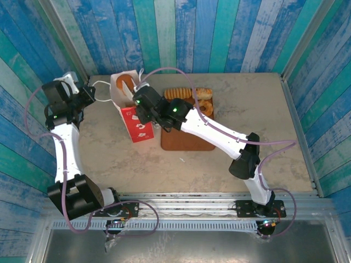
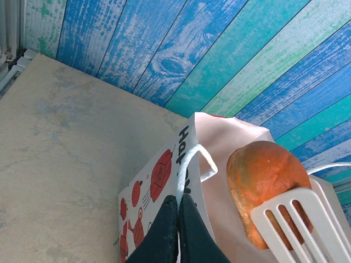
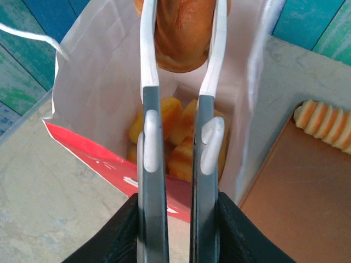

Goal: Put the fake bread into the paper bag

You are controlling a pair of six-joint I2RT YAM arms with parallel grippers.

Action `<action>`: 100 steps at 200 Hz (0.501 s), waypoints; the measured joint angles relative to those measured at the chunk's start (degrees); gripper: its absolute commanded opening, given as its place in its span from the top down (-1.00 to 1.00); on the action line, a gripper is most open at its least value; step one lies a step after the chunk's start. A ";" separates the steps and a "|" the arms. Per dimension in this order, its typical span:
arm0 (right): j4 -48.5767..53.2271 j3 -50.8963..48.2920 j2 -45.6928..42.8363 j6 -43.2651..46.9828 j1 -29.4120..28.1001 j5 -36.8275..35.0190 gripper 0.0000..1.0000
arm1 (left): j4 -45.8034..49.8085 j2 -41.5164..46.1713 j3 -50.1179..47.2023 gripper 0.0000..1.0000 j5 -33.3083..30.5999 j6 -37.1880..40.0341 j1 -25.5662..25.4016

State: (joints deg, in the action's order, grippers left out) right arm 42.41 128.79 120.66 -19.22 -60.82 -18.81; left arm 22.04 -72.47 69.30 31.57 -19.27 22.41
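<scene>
Brown tray [image 1: 186,139] lies just right of bag [image 1: 138,127]. Left gripper [image 2: 178,222] is at the bag's left side, jaws closed tight on its white handle [image 2: 189,164]. Right gripper [image 3: 182,33] hangs over the bag's mouth, jaws narrowly apart, gripping tongs that pinch a round bun [image 3: 181,55] above pastries [image 3: 175,137] already inside. More bread [image 1: 189,94] sits on the tray's far end, right of the bag.

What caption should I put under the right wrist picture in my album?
Right gripper holds a round bun with tongs over the open paper bag, pastries already inside.
</scene>
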 measured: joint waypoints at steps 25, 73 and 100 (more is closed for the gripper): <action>-0.02 0.00 0.04 -0.02 0.00 0.74 0.09 | -0.02 0.02 -0.24 1.00 0.04 0.00 0.00; -0.04 0.00 0.04 -0.02 0.00 1.07 -0.01 | -0.02 0.11 -0.37 1.00 0.17 0.00 0.00; -0.04 0.00 0.04 0.00 0.00 1.05 -0.06 | -0.04 0.11 -0.37 1.00 0.28 -0.02 0.00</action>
State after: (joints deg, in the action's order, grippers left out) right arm 42.37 128.79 120.70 -19.22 -60.82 -17.76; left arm 22.00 -72.36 68.93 31.86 -19.29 22.41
